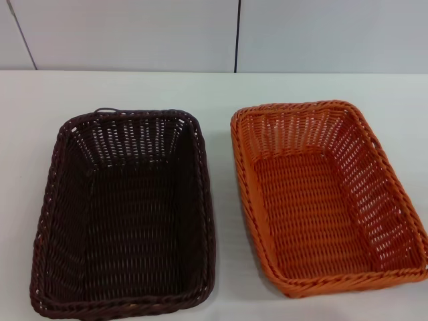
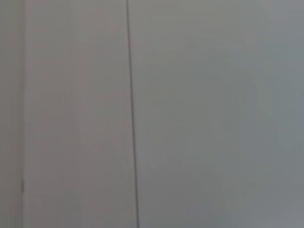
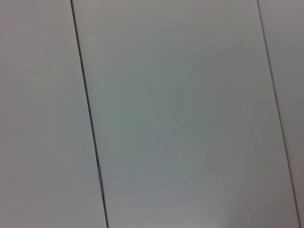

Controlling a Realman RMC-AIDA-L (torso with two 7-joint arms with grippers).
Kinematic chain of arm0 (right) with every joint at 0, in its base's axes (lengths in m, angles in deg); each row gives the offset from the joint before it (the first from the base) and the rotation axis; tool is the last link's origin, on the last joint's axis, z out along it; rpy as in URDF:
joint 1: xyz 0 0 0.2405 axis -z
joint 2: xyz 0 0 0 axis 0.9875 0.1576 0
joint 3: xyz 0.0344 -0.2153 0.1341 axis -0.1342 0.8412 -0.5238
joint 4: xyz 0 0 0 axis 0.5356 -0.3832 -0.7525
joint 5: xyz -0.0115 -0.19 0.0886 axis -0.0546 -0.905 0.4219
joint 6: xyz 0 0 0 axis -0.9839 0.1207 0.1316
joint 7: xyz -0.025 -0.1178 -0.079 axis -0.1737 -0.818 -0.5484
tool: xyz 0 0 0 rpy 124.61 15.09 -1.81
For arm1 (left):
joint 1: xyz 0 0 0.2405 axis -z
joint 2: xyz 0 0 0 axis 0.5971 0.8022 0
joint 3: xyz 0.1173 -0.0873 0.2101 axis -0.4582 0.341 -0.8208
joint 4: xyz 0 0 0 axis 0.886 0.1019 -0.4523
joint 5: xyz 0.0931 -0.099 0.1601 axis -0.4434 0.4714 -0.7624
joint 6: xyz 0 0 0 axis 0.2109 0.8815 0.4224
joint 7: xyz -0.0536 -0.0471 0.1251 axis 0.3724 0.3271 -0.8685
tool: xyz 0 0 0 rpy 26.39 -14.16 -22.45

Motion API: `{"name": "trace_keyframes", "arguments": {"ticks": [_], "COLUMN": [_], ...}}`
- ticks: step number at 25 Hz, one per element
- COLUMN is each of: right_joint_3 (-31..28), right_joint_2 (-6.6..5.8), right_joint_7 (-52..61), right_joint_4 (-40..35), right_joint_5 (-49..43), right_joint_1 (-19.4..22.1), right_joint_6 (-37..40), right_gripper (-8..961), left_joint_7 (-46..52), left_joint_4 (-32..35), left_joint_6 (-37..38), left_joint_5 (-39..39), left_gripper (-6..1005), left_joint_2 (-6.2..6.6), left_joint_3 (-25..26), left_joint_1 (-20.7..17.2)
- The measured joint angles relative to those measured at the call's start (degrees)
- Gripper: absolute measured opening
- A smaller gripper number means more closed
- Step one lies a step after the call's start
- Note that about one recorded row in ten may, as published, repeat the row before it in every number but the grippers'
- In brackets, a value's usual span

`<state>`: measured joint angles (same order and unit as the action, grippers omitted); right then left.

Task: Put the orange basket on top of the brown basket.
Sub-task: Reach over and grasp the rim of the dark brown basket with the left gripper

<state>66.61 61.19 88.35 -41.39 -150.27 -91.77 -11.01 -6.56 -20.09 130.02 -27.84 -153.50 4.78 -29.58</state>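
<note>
**Two baskets side by side, no claw in sight**

White desk fills most of the head view, with pale wall panels across the top of the frame, split by thin dark seams. On the left half of the frame sits the brown basket, upright and open-topped; on the right half sits the orange basket, likewise upright. They lie near each other with a strip of bare desk between them, not touching (their long sides run roughly parallel, splaying a little toward the bottom of the frame).

Neither the left claw nor the right claw shows in any view, so where the baskets lie relative to them cannot be told, but both claws are spread. Each wrist view shows only plain grey-white panelling: one dark seam in the left wrist view, two slanted seams in the right.

The brown basket's near rim is cut off by the bottom edge of the frame, and the orange basket's lower right corner runs out at the right edge. A small dark loop pokes up at the brown basket's far rim; what it is cannot be made out.
</note>
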Motion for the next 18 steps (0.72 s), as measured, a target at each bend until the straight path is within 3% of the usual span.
{"name": "trace_keyframes", "arguments": {"ticks": [8,12,14,16,18], "right_joint_3": [3.0,3.4,3.9,4.3,4.4], "right_joint_2": [0.13,0.12,0.08,0.04,0.03], "right_joint_7": [0.0,0.0,0.0,0.0,0.0], "right_joint_4": [-0.7,-1.9,-1.9,-2.1,-2.4], "right_joint_5": [0.1,0.0,0.0,0.1,0.1], "right_joint_1": [-0.2,-0.6,-1.0,-1.2,-1.3], "right_joint_6": [0.0,0.4,0.7,1.1,1.4], "right_gripper": [823,821,821,820,819], "left_joint_7": [0.2,0.7,0.5,0.4,0.3], "left_joint_4": [0.0,-3.6,-6.8,-12.5,-21.9], "left_joint_6": [-0.4,-3.1,-4.4,-7.3,-14.1], "left_joint_5": [-0.2,-2.1,-3.8,-6.0,-8.0], "left_gripper": [772,772,772,771,771], "left_joint_2": [0.15,1.95,3.78,6.9,11.56], "left_joint_3": [-1.8,-3.9,-4.0,-3.6,-2.9], "left_joint_1": [0.7,0.7,0.6,-0.4,-2.7]}}
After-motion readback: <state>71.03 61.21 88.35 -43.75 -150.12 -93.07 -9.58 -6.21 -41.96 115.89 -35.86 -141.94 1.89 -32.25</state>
